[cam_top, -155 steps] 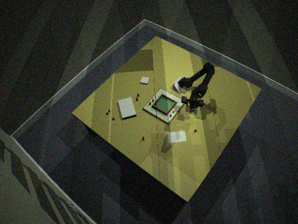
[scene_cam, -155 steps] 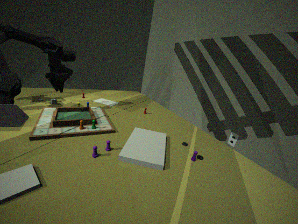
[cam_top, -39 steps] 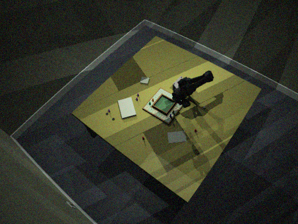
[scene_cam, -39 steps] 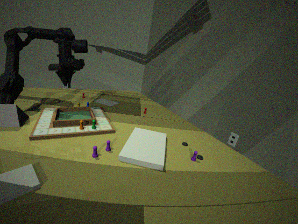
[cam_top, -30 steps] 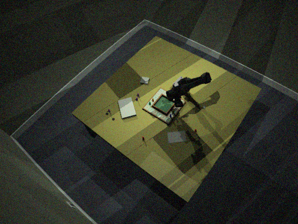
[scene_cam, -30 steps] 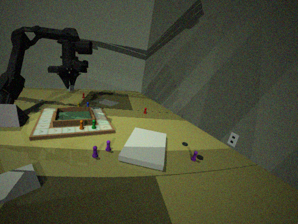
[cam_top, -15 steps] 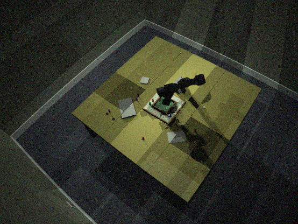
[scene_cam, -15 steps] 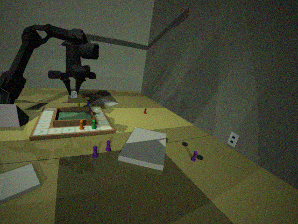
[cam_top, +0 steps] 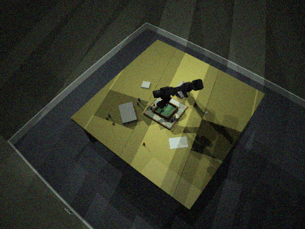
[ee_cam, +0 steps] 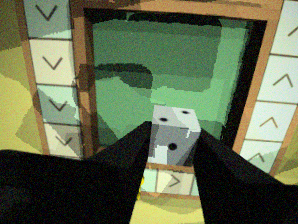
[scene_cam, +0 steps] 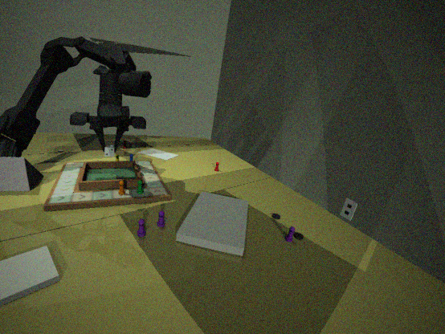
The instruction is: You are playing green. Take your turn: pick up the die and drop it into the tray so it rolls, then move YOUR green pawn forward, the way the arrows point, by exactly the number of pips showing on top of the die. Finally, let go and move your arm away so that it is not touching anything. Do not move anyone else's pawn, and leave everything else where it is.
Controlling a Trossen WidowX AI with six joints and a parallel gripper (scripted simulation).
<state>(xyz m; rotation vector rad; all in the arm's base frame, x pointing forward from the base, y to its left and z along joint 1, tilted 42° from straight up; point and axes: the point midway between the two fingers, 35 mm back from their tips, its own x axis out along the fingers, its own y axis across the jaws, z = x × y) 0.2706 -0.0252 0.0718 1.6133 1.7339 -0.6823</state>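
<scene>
My gripper (scene_cam: 108, 147) (ee_cam: 172, 130) (cam_top: 162, 104) is shut on the white die (scene_cam: 108, 151) (ee_cam: 175, 127), which shows two pips on one face and one pip on another in the wrist view. It holds the die in the air above the green-floored tray (ee_cam: 150, 55) (scene_cam: 105, 185) (cam_top: 168, 110), near the tray's edge. The tray sits in the middle of the board (scene_cam: 100, 203) (ee_cam: 52, 62), whose track squares carry arrows. The green pawn (scene_cam: 139, 186) stands on the board's near track beside an orange pawn (scene_cam: 121, 187).
Blue (scene_cam: 131, 156) and yellow (scene_cam: 117, 157) pawns stand at the board's far side. A red pawn (scene_cam: 217, 166) (cam_top: 143, 143) and purple pawns (scene_cam: 141, 227) (scene_cam: 161, 218) (scene_cam: 290, 234) stand off the board. Grey boxes (scene_cam: 214, 222) (scene_cam: 24, 273) (cam_top: 127, 112) and a white sheet (scene_cam: 158, 153) lie around.
</scene>
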